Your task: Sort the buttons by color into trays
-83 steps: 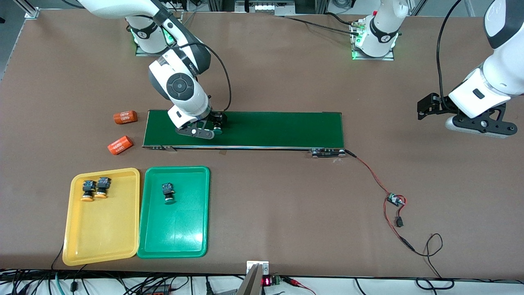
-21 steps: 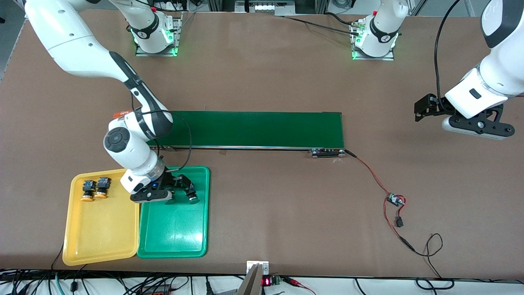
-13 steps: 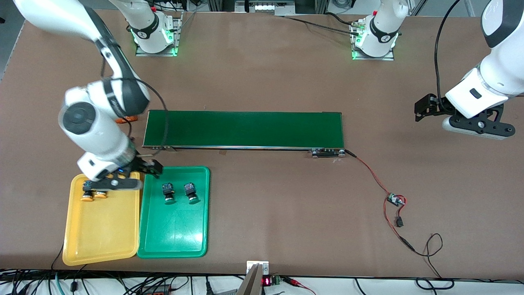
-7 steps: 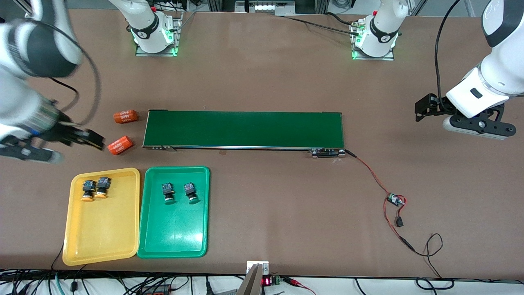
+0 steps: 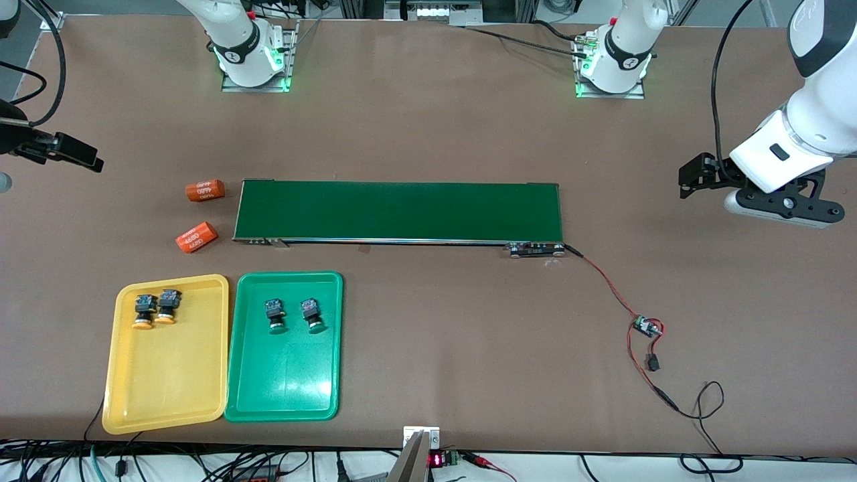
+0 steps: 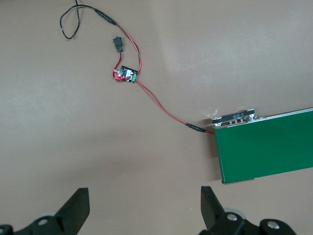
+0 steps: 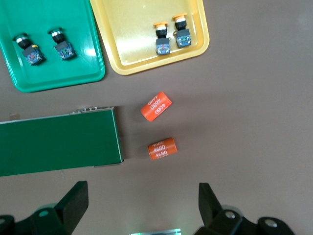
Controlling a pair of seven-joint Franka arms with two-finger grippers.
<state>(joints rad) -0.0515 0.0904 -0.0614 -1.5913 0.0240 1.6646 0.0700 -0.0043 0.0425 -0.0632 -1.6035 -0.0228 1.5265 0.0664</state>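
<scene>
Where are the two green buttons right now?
Both green buttons sit side by side in the green tray, in its part farther from the front camera, next to the yellow tray holding the two orange ones.

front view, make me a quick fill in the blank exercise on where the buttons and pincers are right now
1. The yellow tray holds ____ orange-capped buttons.
2. Both green-capped buttons lie in the ____ tray.
3. The two orange cylinders lie on the table beside the end of the ____ belt.
4. The right pincer and the left pincer are both ____ and hold nothing.

Missing words: two; green; conveyor; open
</scene>
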